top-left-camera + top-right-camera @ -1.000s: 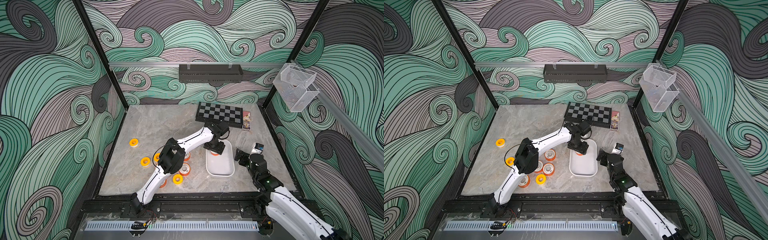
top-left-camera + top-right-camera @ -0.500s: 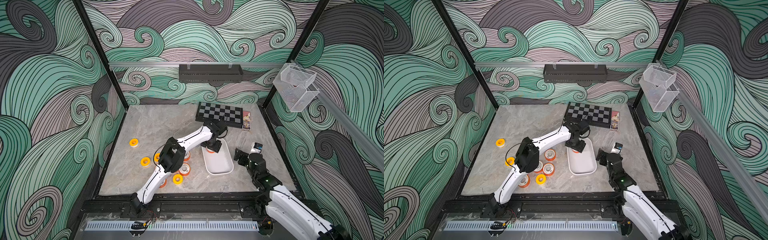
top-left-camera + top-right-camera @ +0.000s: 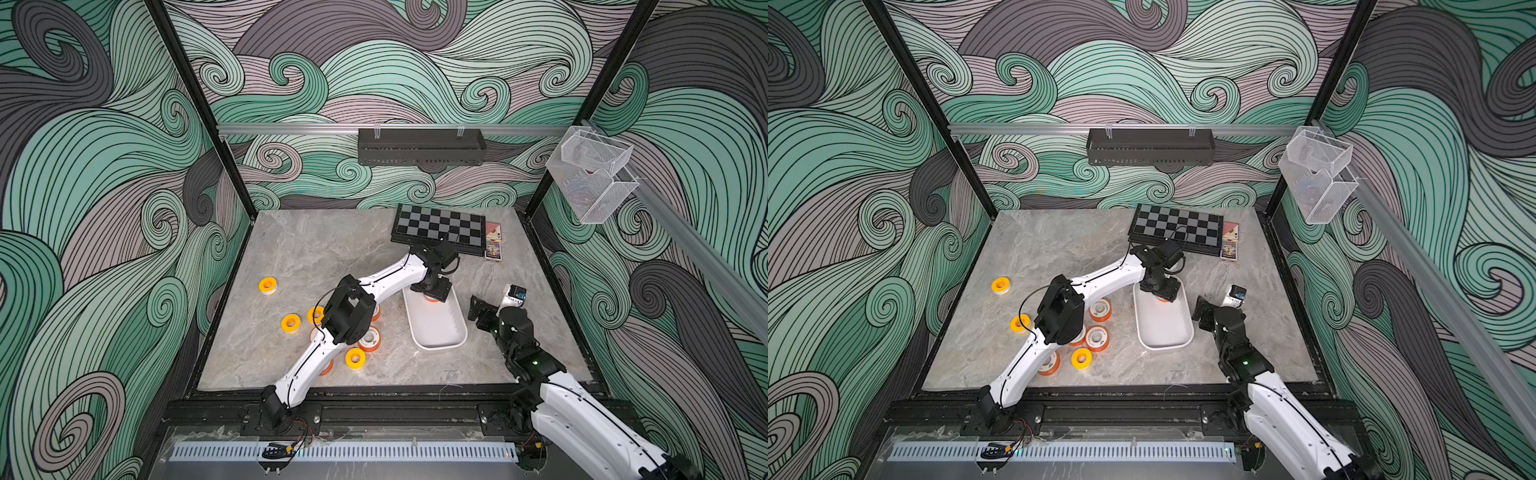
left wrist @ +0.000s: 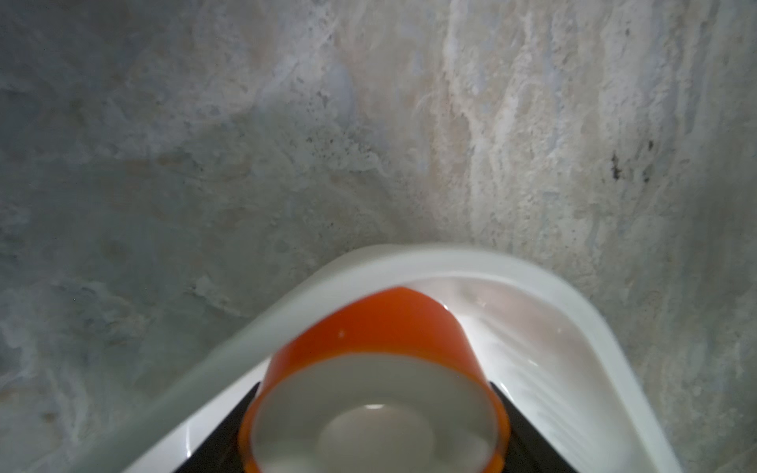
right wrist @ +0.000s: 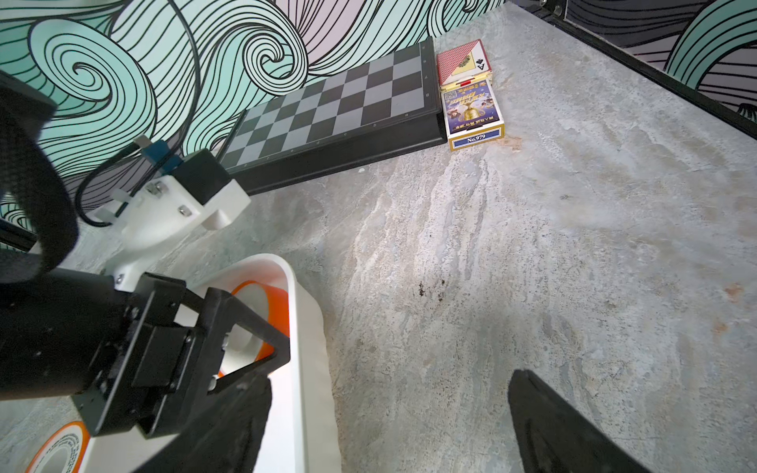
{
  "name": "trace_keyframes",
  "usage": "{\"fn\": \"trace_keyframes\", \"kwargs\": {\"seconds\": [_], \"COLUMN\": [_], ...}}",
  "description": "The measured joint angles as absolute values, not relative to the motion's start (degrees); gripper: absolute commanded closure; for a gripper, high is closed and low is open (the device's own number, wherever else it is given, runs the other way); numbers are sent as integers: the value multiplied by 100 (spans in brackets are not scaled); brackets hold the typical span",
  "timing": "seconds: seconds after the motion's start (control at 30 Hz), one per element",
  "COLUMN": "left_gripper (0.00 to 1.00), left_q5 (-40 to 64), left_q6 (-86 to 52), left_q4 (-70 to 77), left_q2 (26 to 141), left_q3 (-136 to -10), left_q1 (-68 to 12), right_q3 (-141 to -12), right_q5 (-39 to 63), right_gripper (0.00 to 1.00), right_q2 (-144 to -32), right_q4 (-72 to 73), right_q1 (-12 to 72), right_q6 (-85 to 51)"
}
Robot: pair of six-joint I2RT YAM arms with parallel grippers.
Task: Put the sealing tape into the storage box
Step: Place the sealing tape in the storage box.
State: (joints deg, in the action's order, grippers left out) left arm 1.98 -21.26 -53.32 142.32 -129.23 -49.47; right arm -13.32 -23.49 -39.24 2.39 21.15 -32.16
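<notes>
Tray moved in the last second: the white tray was square to the tabletop edge before and sat skewed now, its far end swung toward the robot's left. Left arm barely shifted.

Left hand was clamped on one orange-rimmed tape spool, which it held flat, low inside the tray's far end and close to the rim. I couldn't tell whether it touched the floor of the tray. Right hand was spread wide and empty, just beside the tray's right side.

The other spools lay loose on the tabletop left of the tray, some under the left arm.

Risks as I judged them:
- The tray looked light and unrestrained. More sideways push from spool or fingers would drag it further.
- The right hand was close enough to nudge the tray.
</notes>
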Motion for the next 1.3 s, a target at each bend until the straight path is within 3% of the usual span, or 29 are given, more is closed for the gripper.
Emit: {"fn": "trace_keyframes", "kwargs": {"seconds": [0.43, 0.53, 0.93, 1.1, 1.3], "left_gripper": [23, 14, 17, 17, 16], "left_q5": [198, 200, 276, 8, -532], "left_q6": [-2121, -2112, -2095, -2121, -2370], "left_q4": [-5177, -5179, -5365, -5391, -5061], "left_q2": [14370, 14368, 14066, 12602, 9148], "left_q3": [-12919, -12919, -12919, -11996, -9380], "left_q1": [-4947, -4947, -4954, -4963, -4963], "right_q3": [-1332, -1332, -1332, -1507, -2589], "right_q5": [-2349, -2346, -2272, -1973, -1304], "right_gripper": [6, 6, 1, 3, 8], "right_q2": [-3920, -3927, -3938, -3935, -4342], "right_q4": [239, 239, 191, -80, -714], "right_q1": [2115, 2115, 2115, 2115, 2239], "right_q6": [-3218, -3216, -3208, -2995, -2565]}}
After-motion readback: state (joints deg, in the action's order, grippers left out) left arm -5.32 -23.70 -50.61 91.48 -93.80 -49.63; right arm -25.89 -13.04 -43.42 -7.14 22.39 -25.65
